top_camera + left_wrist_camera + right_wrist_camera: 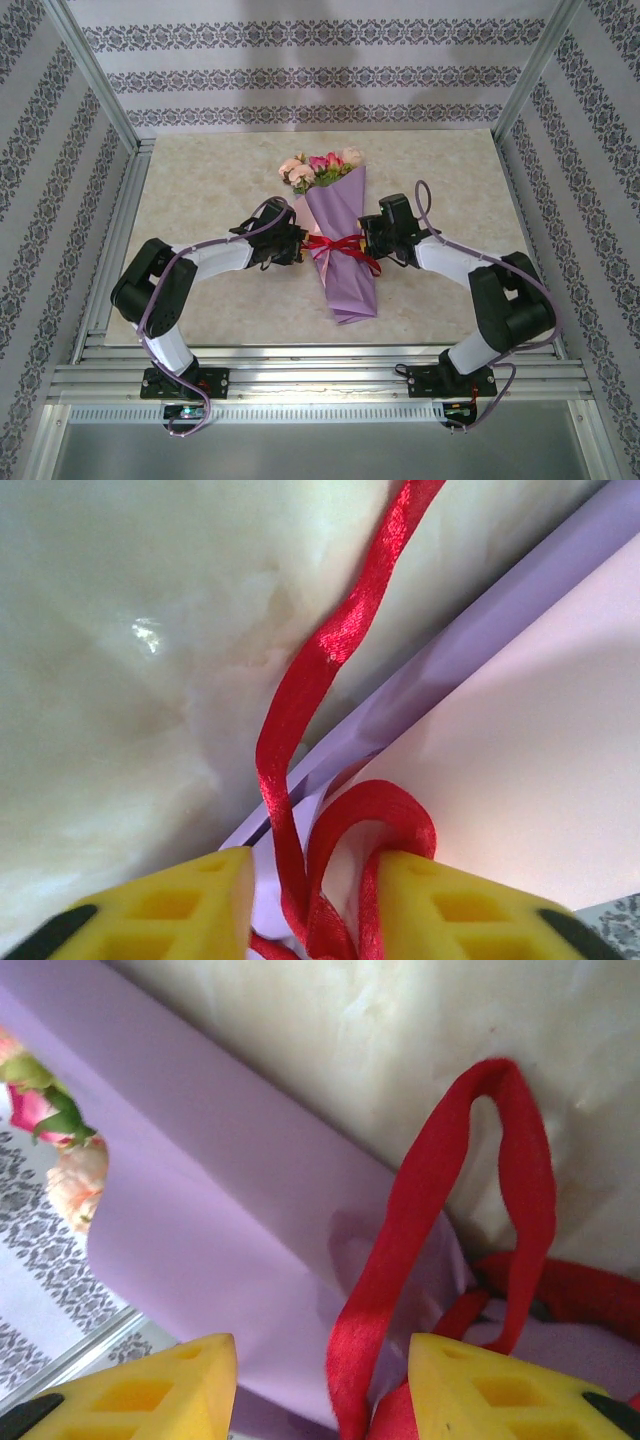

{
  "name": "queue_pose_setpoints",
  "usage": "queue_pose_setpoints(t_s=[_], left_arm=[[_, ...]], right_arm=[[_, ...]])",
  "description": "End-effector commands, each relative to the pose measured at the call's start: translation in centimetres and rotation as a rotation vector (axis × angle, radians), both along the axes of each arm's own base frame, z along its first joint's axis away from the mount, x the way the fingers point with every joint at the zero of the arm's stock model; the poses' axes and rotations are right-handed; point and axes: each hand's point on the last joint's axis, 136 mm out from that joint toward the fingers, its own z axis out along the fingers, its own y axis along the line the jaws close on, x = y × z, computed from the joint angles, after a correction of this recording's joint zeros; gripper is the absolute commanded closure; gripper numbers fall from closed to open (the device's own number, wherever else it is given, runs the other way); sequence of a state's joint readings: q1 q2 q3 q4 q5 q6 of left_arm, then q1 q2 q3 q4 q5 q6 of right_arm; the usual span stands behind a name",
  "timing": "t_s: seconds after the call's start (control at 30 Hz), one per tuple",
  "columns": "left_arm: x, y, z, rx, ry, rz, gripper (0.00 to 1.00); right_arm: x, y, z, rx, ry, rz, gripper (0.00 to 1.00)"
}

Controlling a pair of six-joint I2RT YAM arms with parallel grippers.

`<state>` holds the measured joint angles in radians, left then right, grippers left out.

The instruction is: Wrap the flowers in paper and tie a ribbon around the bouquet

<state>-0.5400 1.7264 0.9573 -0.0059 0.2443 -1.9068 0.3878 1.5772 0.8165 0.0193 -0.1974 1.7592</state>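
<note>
Enclosure: patterned walls (300,80) stand on three sides, with a metal frame rail (320,375) along the near edge.
Table: a pale marbled top (200,300). The bouquet lies at its centre and an arm reaches in from each side.
Left arm (200,265): it bends in from the near left, and its wrist ends just beside the bouquet's left edge.
Right arm (470,270): it bends in from the near right, and its wrist ends just beside the bouquet's right edge.
Bouquet (340,250): it lies flat in mid-table between the two wrists. The heads point to the far side and the narrow end points to the near edge.
Paper (345,290): it is rolled into a long lilac cone around the stems. A pale pink inner face shows in the left wrist view.
Flowers (322,168): pink, peach and magenta heads with green leaves stick out of the cone's wide far end.
Ribbon (340,245): the bright red ribbon wraps round the middle of the cone, with loops and tails lying across the paper. In the left wrist view a strand runs off over the table. In the right wrist view a tall loop stands up.
Left gripper (312,865): it sits at the ribbon on the cone's left side. The yellow fingers (170,905) stand well apart, and red strands pass loosely through the gap without being pinched.
Right gripper (322,1350): it sits at the ribbon on the cone's right side. The jaws are spread wide, and the red loop rises between them with clear space to the left finger, so nothing is clamped.
</note>
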Motion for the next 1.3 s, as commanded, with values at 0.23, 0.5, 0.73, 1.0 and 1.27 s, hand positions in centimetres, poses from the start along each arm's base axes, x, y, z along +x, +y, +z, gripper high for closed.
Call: queue_pose_setpoints(t_s=[0.23, 0.5, 0.73, 1.0, 1.27], left_arm=[[0.6, 1.7, 0.6, -0.005, -0.022, 0.044, 0.45], [1.8, 1.8, -1.1, -0.024, -0.005, 0.06, 0.54], [2.4, 1.6, -1.2, -0.032, -0.029, 0.063, 0.87], [1.2, 2.1, -0.7, -0.025, -0.035, 0.047, 1.0], [1.0, 2.1, -0.7, -0.036, -0.041, 0.044, 1.0]], right_arm=[[0.0, 0.0, -1.6, -0.013, 0.066, -0.001, 0.56], [-0.3, -0.2, -1.9, -0.019, 0.082, 0.005, 0.89], [-0.7, -0.7, -1.2, -0.036, 0.069, 0.004, 0.93], [-1.2, -1.5, -0.6, -0.047, 0.056, -0.001, 0.78], [-0.9, -2.2, -1.4, -0.052, 0.07, -0.014, 1.0]])
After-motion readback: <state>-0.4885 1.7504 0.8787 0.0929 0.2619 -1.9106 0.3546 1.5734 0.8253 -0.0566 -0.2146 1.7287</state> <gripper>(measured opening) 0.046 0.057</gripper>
